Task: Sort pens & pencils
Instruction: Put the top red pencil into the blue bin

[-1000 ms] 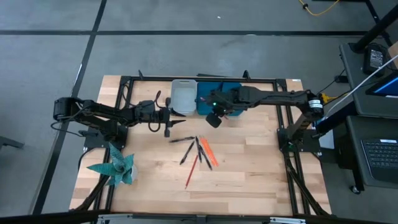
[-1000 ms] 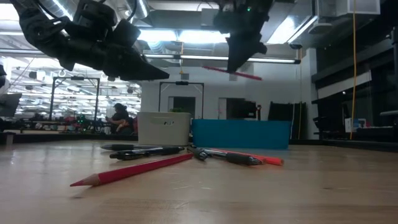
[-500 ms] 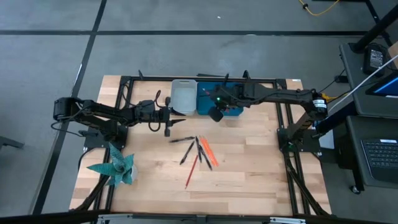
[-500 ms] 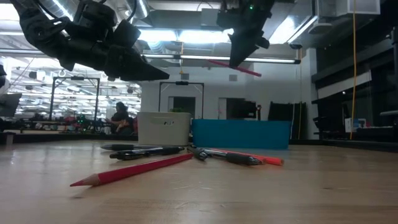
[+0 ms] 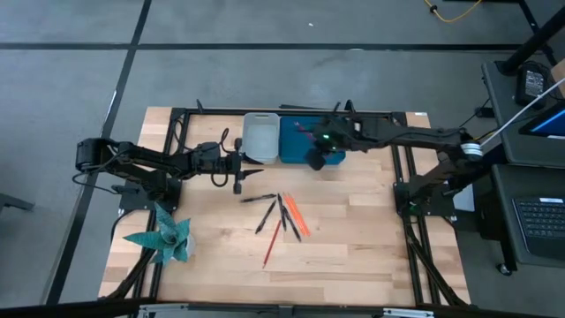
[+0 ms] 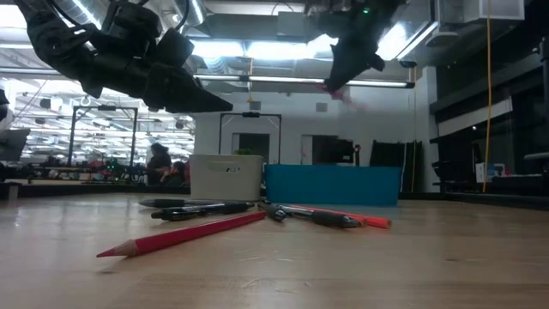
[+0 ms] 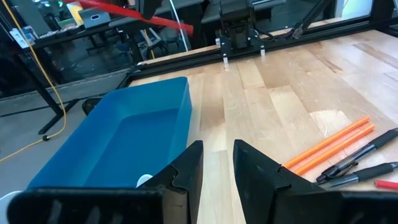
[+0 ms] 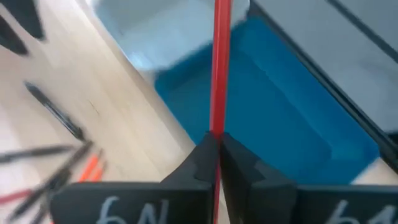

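Note:
Several black pens (image 5: 265,215) and orange and red pencils (image 5: 295,215) lie flat in a loose heap at the table's middle. In the low view a red pencil (image 6: 184,234) lies nearest, with pens (image 6: 202,207) behind it. My right gripper (image 5: 316,161) hangs over the blue bin (image 5: 305,134), shut on one red pencil (image 8: 220,62). My left gripper (image 5: 238,182) hovers left of the heap, near the white bin (image 5: 259,137). It is open with a narrow gap (image 7: 217,169) and empty. My right gripper pinches the red pencil between its two fingers on the shaft (image 8: 217,127). The fingers (image 6: 350,53) come from above, pointing down, and lie across the pencil. The pencil (image 7: 137,14) is lifted clear and hangs nearly level above the blue bin.
The white bin (image 6: 225,176) and the blue bin (image 6: 333,183) stand side by side at the far edge. A teal potted plant sits at the near left. Bare wood lies right of and in front of the heap.
My right gripper has carried the red pencil toward the table's far right, from the blue bin's near edge to above the bin. The pencil has stayed in the hold. The heap on the table has not moved.

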